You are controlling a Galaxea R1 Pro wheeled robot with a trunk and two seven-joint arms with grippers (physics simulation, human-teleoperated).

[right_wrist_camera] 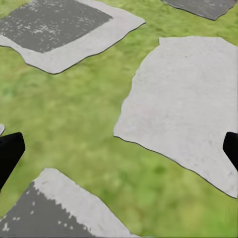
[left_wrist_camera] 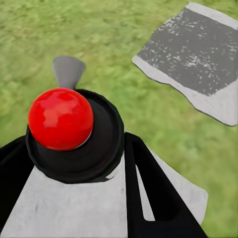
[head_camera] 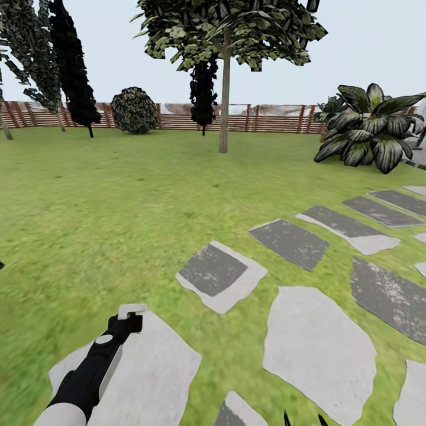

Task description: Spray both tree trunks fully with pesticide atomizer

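Note:
My left gripper is low at the left over a pale paving slab, shut on the pesticide atomizer. In the left wrist view the atomizer is a black round body with a red knob and a grey nozzle, held between the dark fingers. One tree stands far ahead on the lawn, its straight pale trunk bare under dark foliage. My right gripper hangs open above grass and paving, and its black tips peek in at the head view's lower edge. I see no white specks on the trunk.
Grey stepping stones run from the lower left to the right. A brown slat fence closes the far side, with a round bush, dark conifers and a broad-leaved plant along it. Open grass lies between me and the tree.

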